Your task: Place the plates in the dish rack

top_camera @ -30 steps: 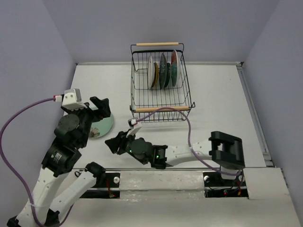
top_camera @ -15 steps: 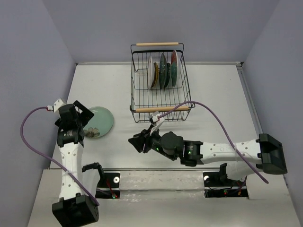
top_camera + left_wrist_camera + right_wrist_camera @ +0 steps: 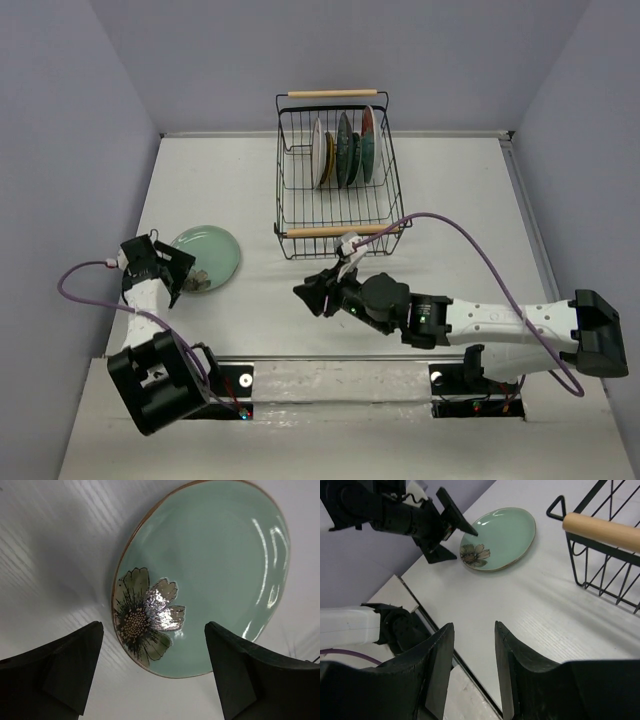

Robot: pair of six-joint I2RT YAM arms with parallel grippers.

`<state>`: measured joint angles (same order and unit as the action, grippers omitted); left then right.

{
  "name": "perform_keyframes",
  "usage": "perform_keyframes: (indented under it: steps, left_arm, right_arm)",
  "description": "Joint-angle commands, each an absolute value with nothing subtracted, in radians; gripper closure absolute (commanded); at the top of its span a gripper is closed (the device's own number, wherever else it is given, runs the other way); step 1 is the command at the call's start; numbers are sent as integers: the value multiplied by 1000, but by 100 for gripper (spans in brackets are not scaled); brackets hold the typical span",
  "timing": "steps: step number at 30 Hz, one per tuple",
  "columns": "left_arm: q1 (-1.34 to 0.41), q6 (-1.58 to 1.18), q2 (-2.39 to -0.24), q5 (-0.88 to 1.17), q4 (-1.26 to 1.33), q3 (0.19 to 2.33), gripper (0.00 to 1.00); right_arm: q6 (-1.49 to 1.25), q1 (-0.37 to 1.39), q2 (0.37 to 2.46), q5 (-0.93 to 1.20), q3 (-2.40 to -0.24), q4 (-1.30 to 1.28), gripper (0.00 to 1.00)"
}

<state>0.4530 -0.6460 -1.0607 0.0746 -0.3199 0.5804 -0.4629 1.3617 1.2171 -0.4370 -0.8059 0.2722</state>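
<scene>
- Mint plate [image 3: 200, 575] — glossy, brown rim, flower by its edge
- Left gripper [image 3: 152, 630] wide open, empty, by that rim
- Right gripper [image 3: 474, 630] part open, empty — dish rack [image 3: 320, 231] well apart from plate

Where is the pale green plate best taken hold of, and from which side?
Probably the near rim by the flower, approached low from the side of the left gripper: the plate lies flat, so only its edge gives the fingers purchase.

Pale mint green plate [image 3: 210, 555] with brown rim and painted flower; black wire dish rack [image 3: 333, 94]
</scene>
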Motion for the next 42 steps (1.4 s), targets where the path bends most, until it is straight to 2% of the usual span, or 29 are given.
perform_keyframes:
  steps: [1,10,12,15,16,20,26,31,33,35,37,42]
  left_arm:
    - [460,-702,-1133,143,-197,496,9]
    - [463,-758,-1184,94,-17,373,20]
    - [472,-778,-1192,94,53,336,26]
    - [483,-808,-1209,121,154,284,38]
    - [483,-818,-1215,132,182,273,46]
    - [489,-851,-1206,158,306,210,65]
    - [495,-854,-1105,161,339,193,95]
    - [499,-874,-887,207,328,219,95]
    - [500,-870,-826,216,302,256,95]
    - [500,-858,-744,238,288,302,95]
    - [500,-851,-739,264,285,334,95]
    - [500,-905,-741,347,368,402,94]
  right_arm:
    - [-405,1331,1172,-442,-798,276,56]
    - [-419,1263,1175,-400,-790,262,56]
    - [-419,1262,1183,-399,-792,262,56]
    - [-422,1252,1200,-387,-796,262,56]
    - [-422,1252,1212,-380,-799,262,56]
    - [-419,1243,1235,-361,-811,261,56]
    - [-408,1243,1253,-347,-834,258,56]
    - [-373,1213,1244,-273,-879,232,52]
    - [-362,1197,1233,-233,-910,216,48]
    - [-325,1175,1223,-157,-952,190,38]
    - [-305,1160,1227,-109,-991,155,32]
    - [-267,1069,1275,44,-1106,104,23]
